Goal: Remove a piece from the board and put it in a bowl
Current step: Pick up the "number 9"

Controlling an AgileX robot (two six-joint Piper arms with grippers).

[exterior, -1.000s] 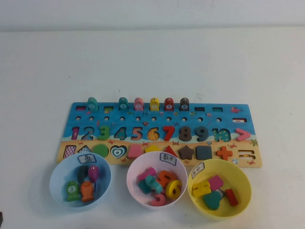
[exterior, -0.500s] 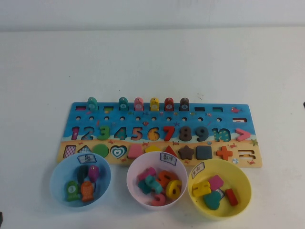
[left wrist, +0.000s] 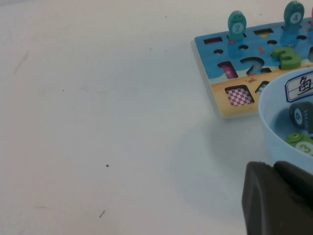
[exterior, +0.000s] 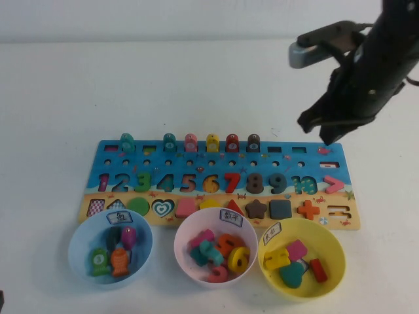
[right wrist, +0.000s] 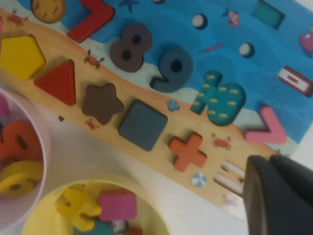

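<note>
The slate-grey 9 [exterior: 277, 182] lies in its recess on the sea-and-beach board [exterior: 216, 163], between the brown 8 and the teal 10. It also shows in the right wrist view [right wrist: 171, 68]. The pale pink bowl [exterior: 185, 233] with a white label on its rim stands in front of the board's middle and holds several numerals. My right gripper [exterior: 326, 135] hangs above the board's far right corner, shut and empty; in the right wrist view [right wrist: 274, 196] its fingers are pressed together. My left gripper [left wrist: 279, 196] is shut and empty, low beside the light blue bowl [left wrist: 279, 132].
A light blue bowl [exterior: 80, 230] with fish pieces stands left of the pink one, a yellow bowl [exterior: 330, 239] with shapes on its right. Several fish pegs [exterior: 190, 142] stand upright along the board's far edge. White table all round.
My right arm has come into the high view from the upper right and now hangs over the board's far right corner. The board, pieces and bowls have not moved.
</note>
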